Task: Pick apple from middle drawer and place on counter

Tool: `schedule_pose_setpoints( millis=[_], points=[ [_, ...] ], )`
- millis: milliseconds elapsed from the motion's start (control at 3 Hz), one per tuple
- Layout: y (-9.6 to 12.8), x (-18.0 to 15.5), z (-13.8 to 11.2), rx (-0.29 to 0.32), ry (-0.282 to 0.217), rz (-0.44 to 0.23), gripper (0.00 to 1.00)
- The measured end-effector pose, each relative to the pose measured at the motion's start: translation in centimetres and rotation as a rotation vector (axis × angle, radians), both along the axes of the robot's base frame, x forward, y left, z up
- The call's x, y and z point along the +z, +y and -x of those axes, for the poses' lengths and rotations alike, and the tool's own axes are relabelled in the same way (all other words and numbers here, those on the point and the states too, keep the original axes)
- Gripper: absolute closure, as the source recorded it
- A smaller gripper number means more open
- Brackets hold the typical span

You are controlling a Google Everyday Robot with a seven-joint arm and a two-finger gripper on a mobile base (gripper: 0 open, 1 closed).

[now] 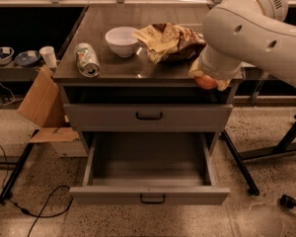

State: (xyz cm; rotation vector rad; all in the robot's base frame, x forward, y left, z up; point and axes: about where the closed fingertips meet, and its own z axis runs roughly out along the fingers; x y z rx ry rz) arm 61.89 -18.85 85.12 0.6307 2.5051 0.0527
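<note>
Now, on the surface [108, 19]: can [87, 59], bowl [122, 40], bag [167, 42], left to right. Below, the drawer [113, 195] stands pulled out; we see nothing in it. At the right front corner the pincer [207, 79] pinches the apple [205, 83], level with the surface's edge, not yet resting on it. We judge the pick done; carrying it over the top and setting it down remain.

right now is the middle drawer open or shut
Open: middle drawer pulled out, bare inside. Gripper holds the apple at the counter's front edge.
</note>
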Motion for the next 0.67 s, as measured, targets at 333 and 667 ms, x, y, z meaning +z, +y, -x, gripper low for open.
schedule_pose_setpoints(
  millis=[333, 667],
  points=[
    [-0.37, 0.17, -1.31, -0.028, -0.01, -0.027, 1.0],
    [-0.83, 0.6, -2.05, -0.052, -0.025, -0.042, 1.0]
  ],
)
